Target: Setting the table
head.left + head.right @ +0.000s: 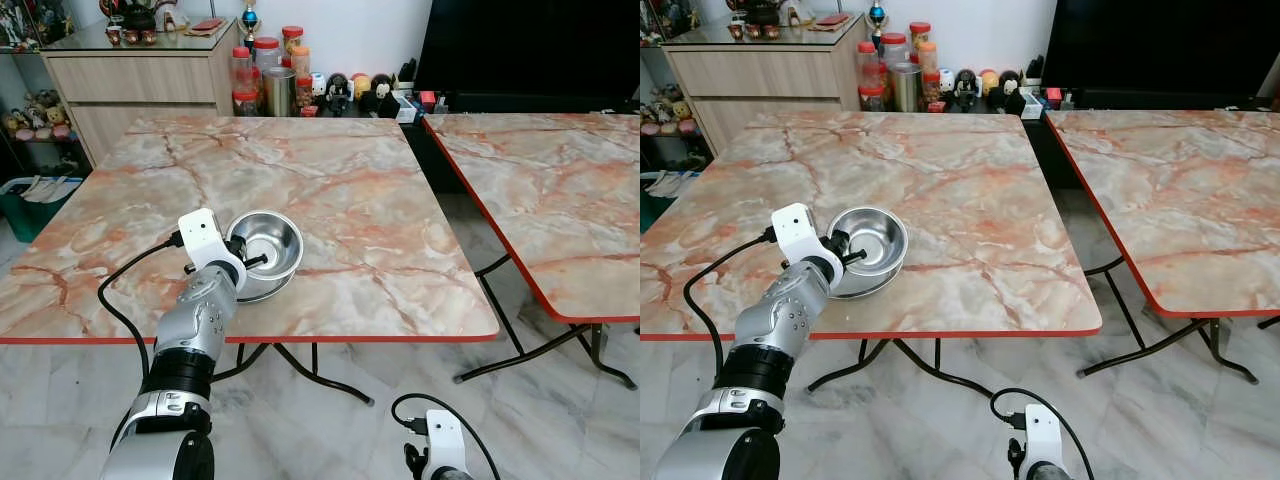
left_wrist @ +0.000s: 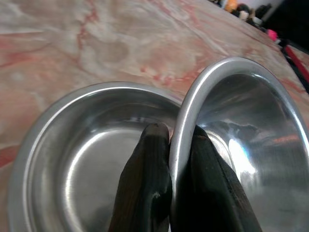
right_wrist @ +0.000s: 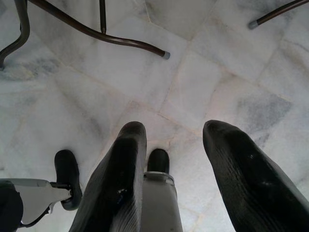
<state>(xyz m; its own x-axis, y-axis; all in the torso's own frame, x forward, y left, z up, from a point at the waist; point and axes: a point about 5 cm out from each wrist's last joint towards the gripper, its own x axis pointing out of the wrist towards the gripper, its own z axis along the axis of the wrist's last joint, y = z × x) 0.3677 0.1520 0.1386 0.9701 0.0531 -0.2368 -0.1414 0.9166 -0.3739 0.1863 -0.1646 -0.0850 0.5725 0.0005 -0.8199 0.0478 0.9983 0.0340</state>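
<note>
Left claw [image 2: 170, 145] clenched on rim of upper steel bowl [image 1: 268, 240], tilted in a 2nd bowl [image 2: 72, 159] near bench [image 1: 380, 210] front edge; judged light, stiff, slippery, so rim pinch suits.

a shiny round stainless-steel bowl [image 1: 268, 243] sits tilted inside a second, like steel bowl [image 2: 72, 159] that rests flat on the pink-veined marble-pattern table top [image 1: 340, 200], near the middle of its front edge. the upper bowl's rim is lifted on one side, pinched between two black fingers [image 2: 145, 183], one inside and one outside its wall. both bowls are empty.
</note>
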